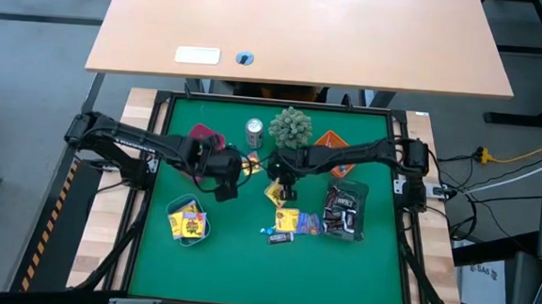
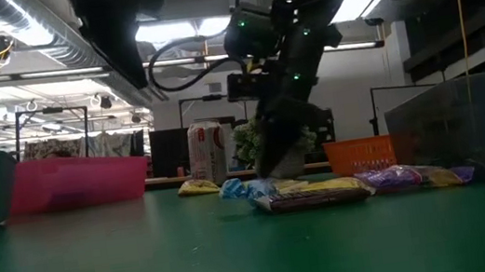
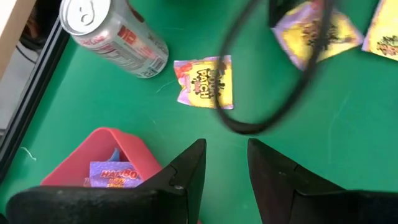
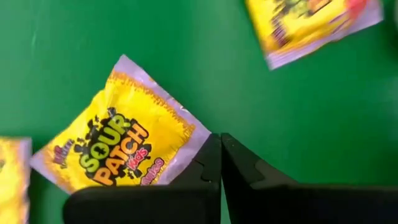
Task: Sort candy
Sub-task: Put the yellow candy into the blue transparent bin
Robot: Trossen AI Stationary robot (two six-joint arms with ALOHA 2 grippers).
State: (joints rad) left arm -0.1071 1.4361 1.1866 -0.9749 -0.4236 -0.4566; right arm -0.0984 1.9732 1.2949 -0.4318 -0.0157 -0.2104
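The right pincer [image 4: 221,163] is hanging low over the middle of the green desk [image 1: 245,264], its fingers pressed together with a yellow packet [image 4: 118,149] lying right against them; the wrist view is not showing whether the packet's edge is caught between the tips or only touching them. In the high view this packet [image 1: 274,194] is lying just under the pincer [image 1: 288,186].

The left pincer [image 3: 225,165] is hovering above the desk with its fingers spread and nothing between them. Ahead of it another yellow packet [image 3: 204,83] is lying flat beside the can [image 3: 115,37], which is standing near the plant [image 1: 290,127]. A pink tray [image 3: 102,158] just beside the left fingers is holding a blue-wrapped sweet [image 3: 115,176].

More candy is gathering at the desk's centre front: yellow packets [image 1: 297,221], a small blue piece [image 1: 268,231] and a dark bar [image 1: 281,237] lying close together. A clear tray [image 1: 345,213] to their right is holding dark bars. A grey-blue bowl [image 1: 189,221] at front left is holding yellow packets. An orange tray [image 1: 331,142] is sitting at the back beside the plant.
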